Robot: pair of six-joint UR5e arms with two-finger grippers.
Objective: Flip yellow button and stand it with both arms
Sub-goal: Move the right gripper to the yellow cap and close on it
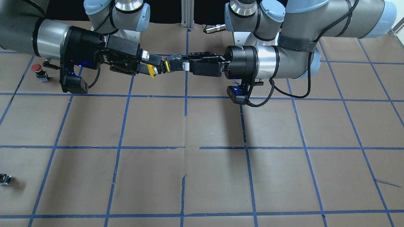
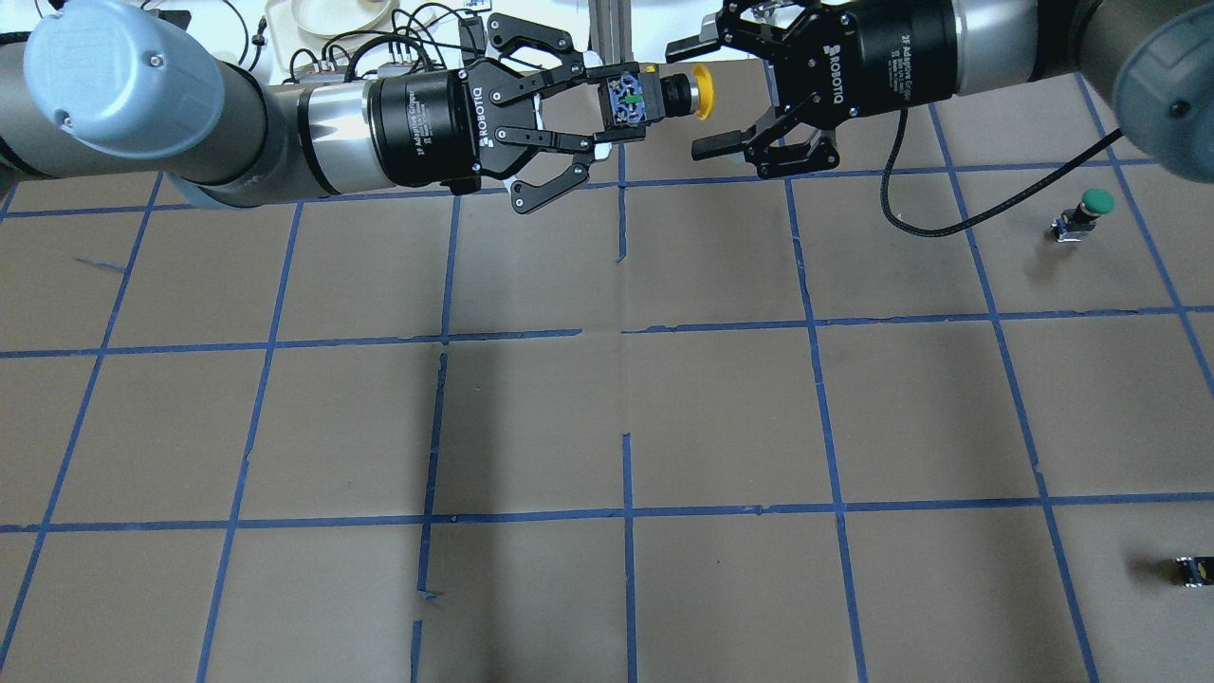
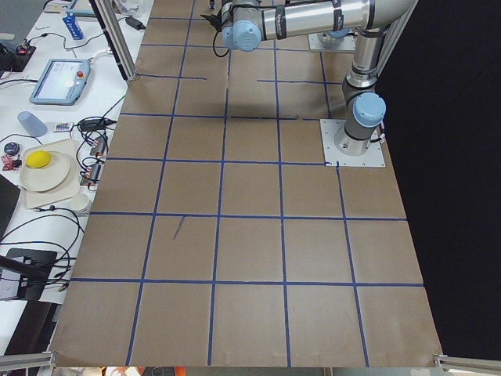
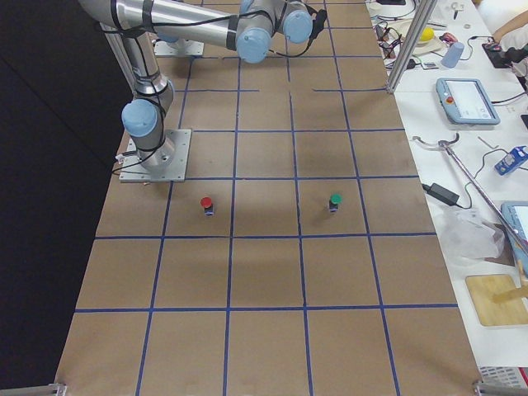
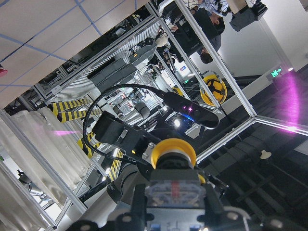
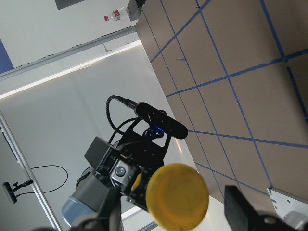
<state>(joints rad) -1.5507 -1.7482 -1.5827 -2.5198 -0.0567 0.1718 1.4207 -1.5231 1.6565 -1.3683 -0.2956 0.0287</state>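
The yellow button point(image 2: 700, 92) is held level in the air, its yellow cap toward my right gripper and its block end point(image 2: 626, 100) toward my left. My left gripper point(image 2: 621, 102) is shut on the block end; it also shows in the front view point(image 1: 176, 64). My right gripper point(image 2: 694, 98) is open, with one finger on each side of the cap and not touching it. In the front view the cap point(image 1: 151, 70) sits at the right gripper's point(image 1: 150, 64) fingertips. The right wrist view shows the cap point(image 6: 177, 196) between its spread fingers point(image 6: 245, 208). The left wrist view shows the cap point(image 5: 173, 151) beyond the held block.
A red-capped button point(image 1: 37, 70) and a green-capped button point(image 2: 1091, 209) stand on the brown table with its blue tape grid point(image 2: 626, 427) on my right side. The green-capped one stands near the right front. Both arm bases stand at the back edge.
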